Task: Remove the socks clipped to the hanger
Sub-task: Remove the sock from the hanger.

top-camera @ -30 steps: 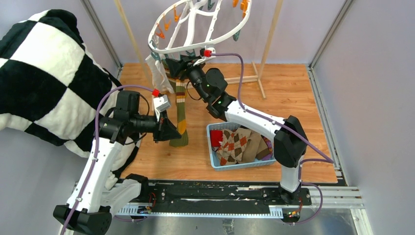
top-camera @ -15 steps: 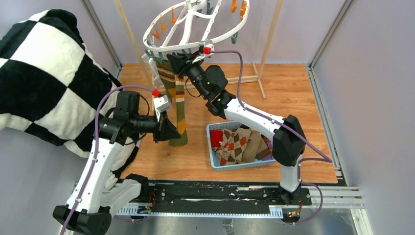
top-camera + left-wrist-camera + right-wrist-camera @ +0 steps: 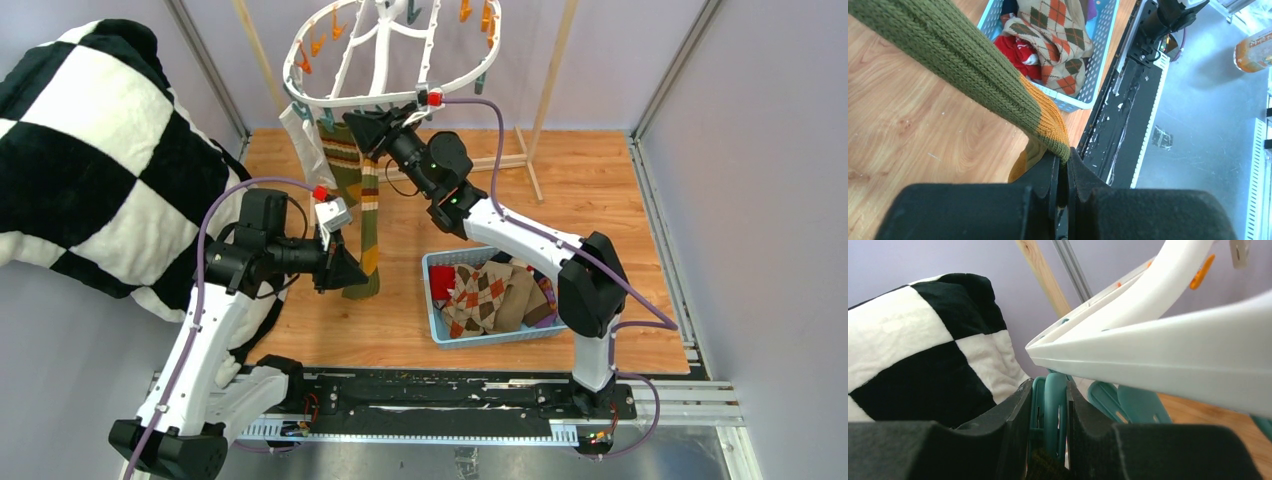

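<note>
Wood floor (image 3: 908,140), sock toe (image 3: 1050,131) in left jaws

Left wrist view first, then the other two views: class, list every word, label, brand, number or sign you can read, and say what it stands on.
No text can be read in any view.
Orange object, top right of the left wrist view: dark print, too blurred to read.
Olive sock, blue basket, white hanger: no writing shows.
</note>
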Robot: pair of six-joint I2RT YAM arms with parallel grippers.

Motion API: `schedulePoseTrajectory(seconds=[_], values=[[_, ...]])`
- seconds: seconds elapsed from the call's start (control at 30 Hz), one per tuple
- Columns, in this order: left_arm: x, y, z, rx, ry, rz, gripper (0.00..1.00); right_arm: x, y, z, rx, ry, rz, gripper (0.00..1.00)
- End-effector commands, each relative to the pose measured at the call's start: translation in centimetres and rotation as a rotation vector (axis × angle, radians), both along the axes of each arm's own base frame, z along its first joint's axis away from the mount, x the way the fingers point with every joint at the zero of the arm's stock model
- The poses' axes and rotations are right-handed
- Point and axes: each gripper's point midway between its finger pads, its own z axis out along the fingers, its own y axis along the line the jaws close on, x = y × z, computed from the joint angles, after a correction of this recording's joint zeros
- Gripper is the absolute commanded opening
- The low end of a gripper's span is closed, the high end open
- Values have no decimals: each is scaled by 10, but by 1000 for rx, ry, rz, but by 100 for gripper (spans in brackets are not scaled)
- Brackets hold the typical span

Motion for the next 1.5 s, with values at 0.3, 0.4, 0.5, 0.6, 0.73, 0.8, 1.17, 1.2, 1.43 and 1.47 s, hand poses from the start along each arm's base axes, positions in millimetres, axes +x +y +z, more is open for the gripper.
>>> schedulePoseTrajectory(seconds=[0.3, 0.4, 0.5, 0.6, 0.73, 0.8, 1.17, 1.2, 1.43, 1.47], values=[[-3, 4, -1, 38, -19, 12, 0, -27, -47, 31, 164, 46, 54, 45], [3, 10, -7, 83, -53, 38, 0, -29, -54, 29, 188, 77, 71, 52], [11, 17, -10, 129, -94, 60, 0, -35, -54, 31, 170, 78, 100, 61], [16, 21, -12, 162, -127, 73, 0, -38, -56, 29, 124, 83, 93, 71], [15, 22, -14, 165, -130, 69, 0, -42, -54, 23, 62, 74, 99, 83], [14, 20, -14, 159, -124, 61, 0, -44, -50, 17, 29, 79, 107, 84], [8, 16, -11, 133, -118, 39, 0, -69, -54, -31, -125, 16, -94, 76], [8, 15, -10, 132, -119, 38, 0, -70, -58, -35, -130, 18, -120, 78], [7, 14, -9, 128, -118, 35, 0, -72, -37, -46, -174, 16, -80, 81], [7, 14, -9, 128, -118, 35, 0, -70, -30, -45, -180, 5, -65, 81]])
